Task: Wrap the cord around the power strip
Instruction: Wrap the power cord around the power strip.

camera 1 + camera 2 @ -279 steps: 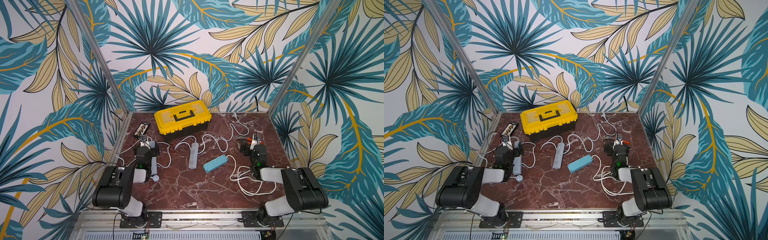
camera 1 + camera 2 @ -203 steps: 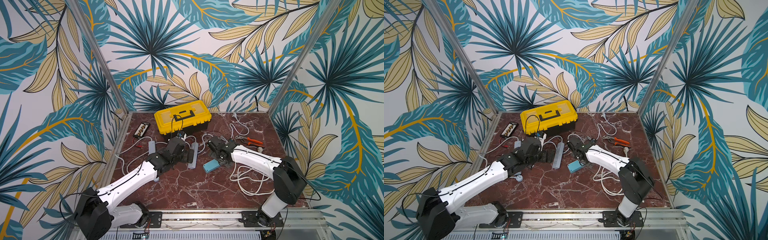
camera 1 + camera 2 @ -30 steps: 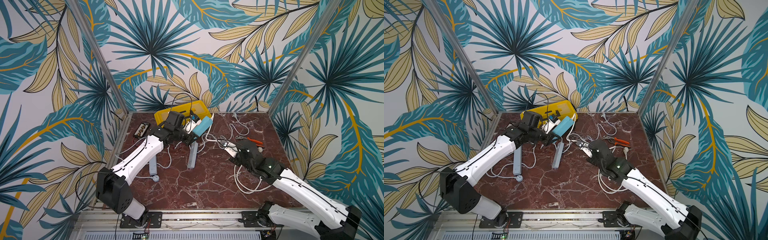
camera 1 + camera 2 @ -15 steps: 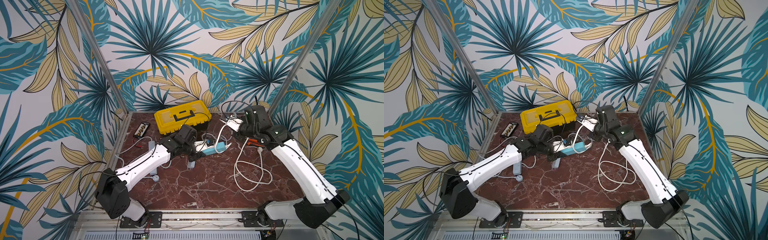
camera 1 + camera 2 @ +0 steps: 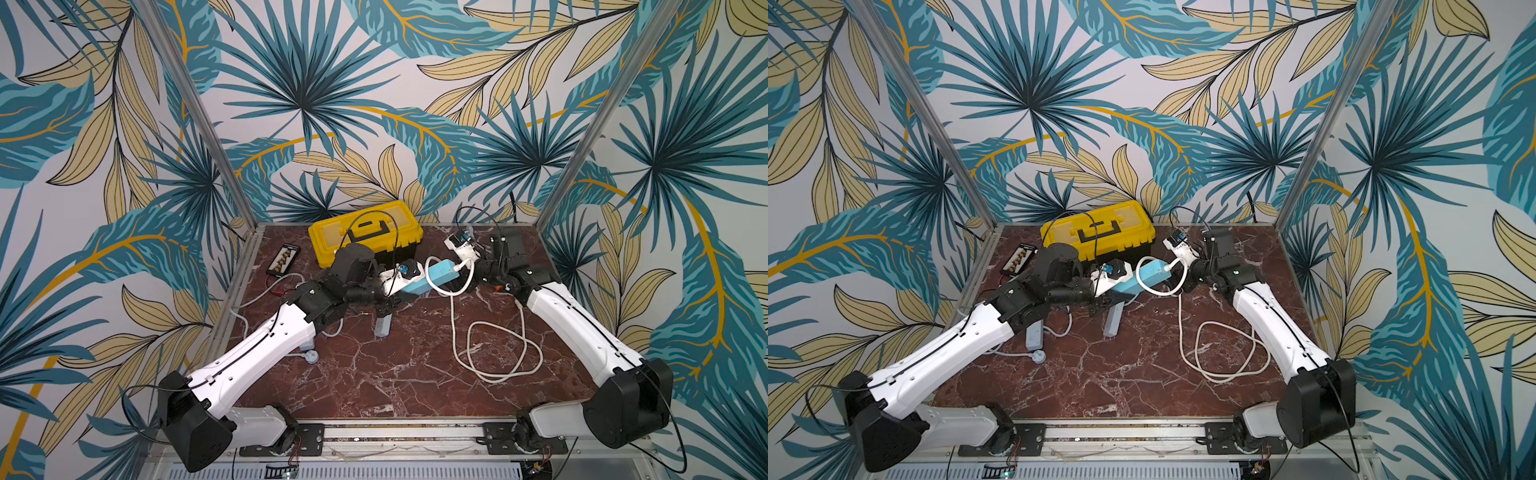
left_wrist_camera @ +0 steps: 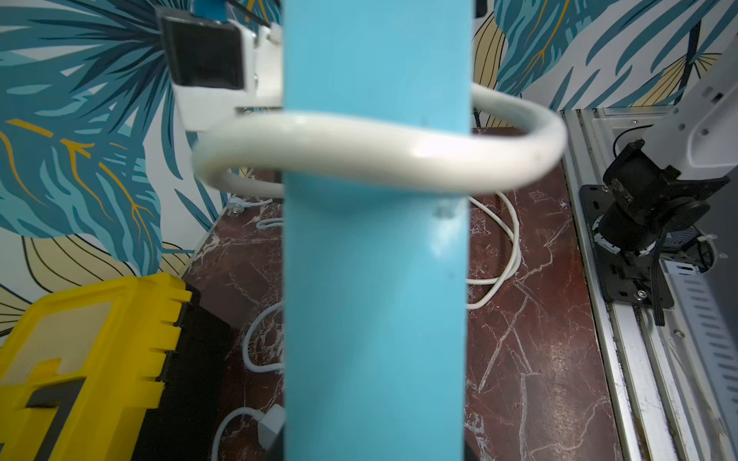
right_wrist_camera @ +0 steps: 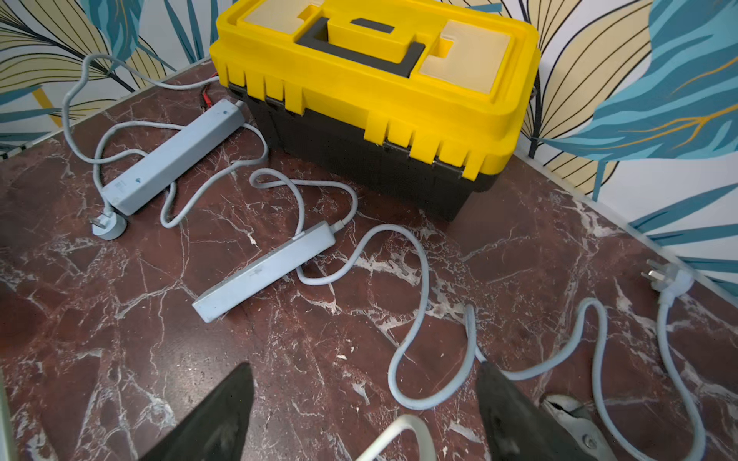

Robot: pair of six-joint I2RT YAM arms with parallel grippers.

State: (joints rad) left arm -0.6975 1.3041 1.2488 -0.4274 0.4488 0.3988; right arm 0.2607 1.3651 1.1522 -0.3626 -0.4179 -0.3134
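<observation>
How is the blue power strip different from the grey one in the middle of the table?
The blue power strip is bright blue; the grey power strip is pale grey. The left gripper holds the blue one up off the table; the grey one lies flat on it. A white cord loops around the blue one; the grey one's grey cord lies loose. Both are long bars.
</observation>
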